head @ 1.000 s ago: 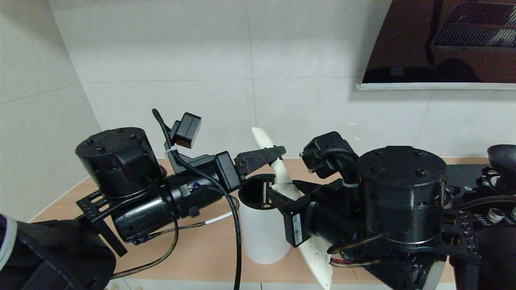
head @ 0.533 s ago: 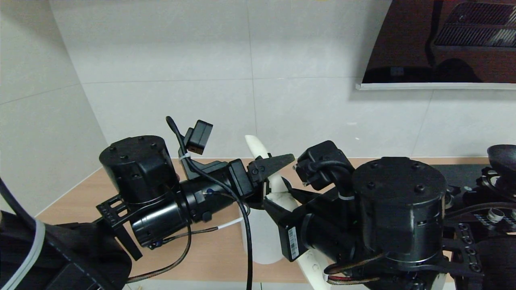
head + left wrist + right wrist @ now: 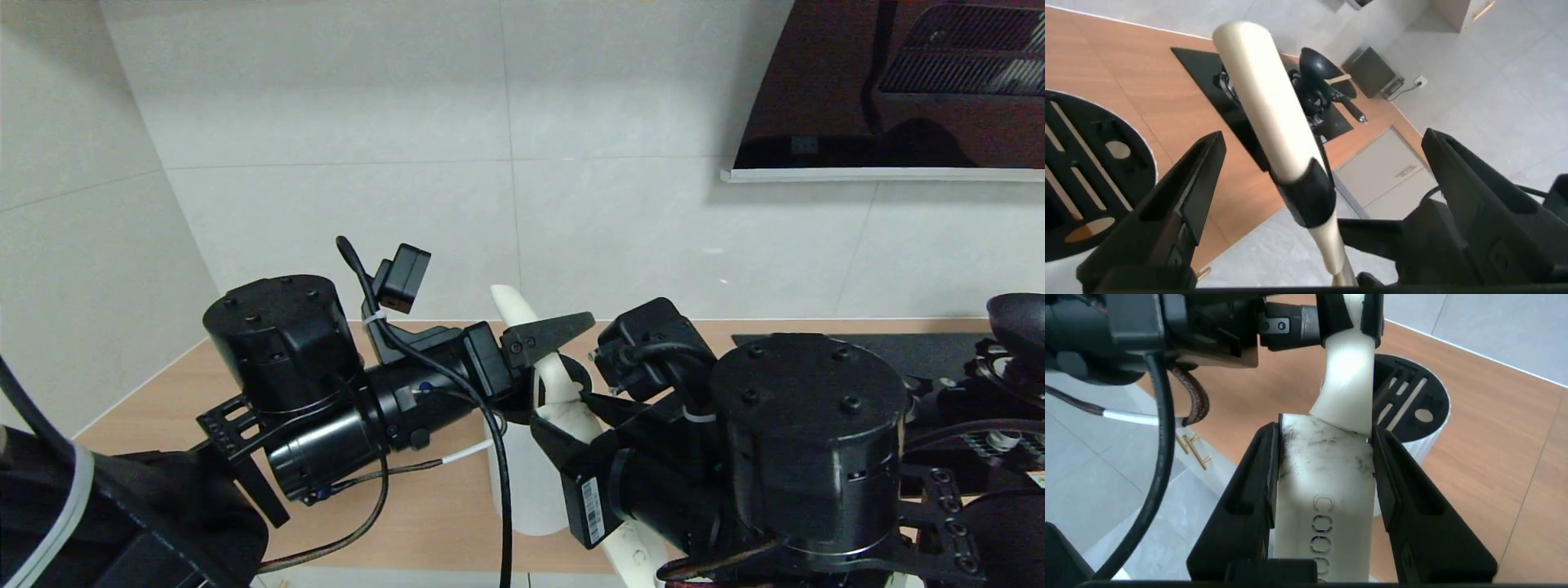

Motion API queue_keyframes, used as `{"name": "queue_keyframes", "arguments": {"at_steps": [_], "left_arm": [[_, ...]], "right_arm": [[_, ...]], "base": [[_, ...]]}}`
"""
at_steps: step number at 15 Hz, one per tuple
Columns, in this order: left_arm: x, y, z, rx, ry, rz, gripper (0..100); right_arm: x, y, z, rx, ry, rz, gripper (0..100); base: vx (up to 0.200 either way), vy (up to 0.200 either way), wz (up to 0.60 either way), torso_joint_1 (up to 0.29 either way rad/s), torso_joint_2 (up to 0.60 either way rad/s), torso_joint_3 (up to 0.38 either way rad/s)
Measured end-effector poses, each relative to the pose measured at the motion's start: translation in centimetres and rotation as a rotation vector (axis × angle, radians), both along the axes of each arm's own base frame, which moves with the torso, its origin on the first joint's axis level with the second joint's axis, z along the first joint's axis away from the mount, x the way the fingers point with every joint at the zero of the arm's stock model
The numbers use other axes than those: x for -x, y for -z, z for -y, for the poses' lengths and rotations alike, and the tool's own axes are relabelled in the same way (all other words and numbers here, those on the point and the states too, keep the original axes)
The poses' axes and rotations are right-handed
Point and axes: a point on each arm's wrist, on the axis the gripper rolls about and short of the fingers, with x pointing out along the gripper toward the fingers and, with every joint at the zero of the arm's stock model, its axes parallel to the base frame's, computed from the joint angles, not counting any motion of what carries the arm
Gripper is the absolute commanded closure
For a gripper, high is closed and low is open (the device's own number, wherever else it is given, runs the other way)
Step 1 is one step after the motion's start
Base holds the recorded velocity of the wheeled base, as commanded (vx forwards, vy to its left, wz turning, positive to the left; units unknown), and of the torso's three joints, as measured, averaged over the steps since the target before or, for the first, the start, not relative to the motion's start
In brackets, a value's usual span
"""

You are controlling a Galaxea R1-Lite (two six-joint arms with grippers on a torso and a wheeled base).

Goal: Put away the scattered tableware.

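A cream-white spatula [image 3: 563, 384] stands tilted above a white cylindrical holder [image 3: 522, 490] with a black slotted lid [image 3: 1086, 180] on the wooden counter. My right gripper [image 3: 575, 412] is shut on the spatula's broad part [image 3: 1323, 482], just over the holder [image 3: 1413, 400]. From the left, my left gripper [image 3: 543, 359] is open. Its fingers [image 3: 1184, 212] stand wide on either side of the spatula handle [image 3: 1266, 106] without touching it. The blade end hangs below the right gripper, partly hidden by that arm.
A black stove [image 3: 922, 347] with a dark pan [image 3: 1016, 314] lies at the right end of the counter [image 3: 163, 400]. A range hood [image 3: 898, 90] hangs on the tiled wall. Bare counter lies left of the holder.
My left arm has moved right, bringing its open fingers around the spatula handle. The right gripper has shifted the spatula slightly left and lower, toward the holder.
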Motion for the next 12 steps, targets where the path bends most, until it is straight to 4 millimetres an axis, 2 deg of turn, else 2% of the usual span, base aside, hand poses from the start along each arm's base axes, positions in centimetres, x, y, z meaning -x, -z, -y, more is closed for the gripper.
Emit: {"name": "queue_keyframes", "arguments": {"at_steps": [8, 12], "left_arm": [[-0.17, 0.42, 0.09, -0.025, -0.004, 0.013, 100], [-0.15, -0.13, 0.06, 0.023, -0.026, 0.073, 100]], "right_arm": [[0.09, 0.16, 0.05, 0.007, 0.002, -0.003, 100], [0.03, 0.02, 0.08, -0.009, 0.004, 0.006, 100]], "base": [[0.0, 0.0, 0.0, 0.0, 0.0, 0.0], [0.0, 0.0, 0.0, 0.0, 0.0, 0.0]]}}
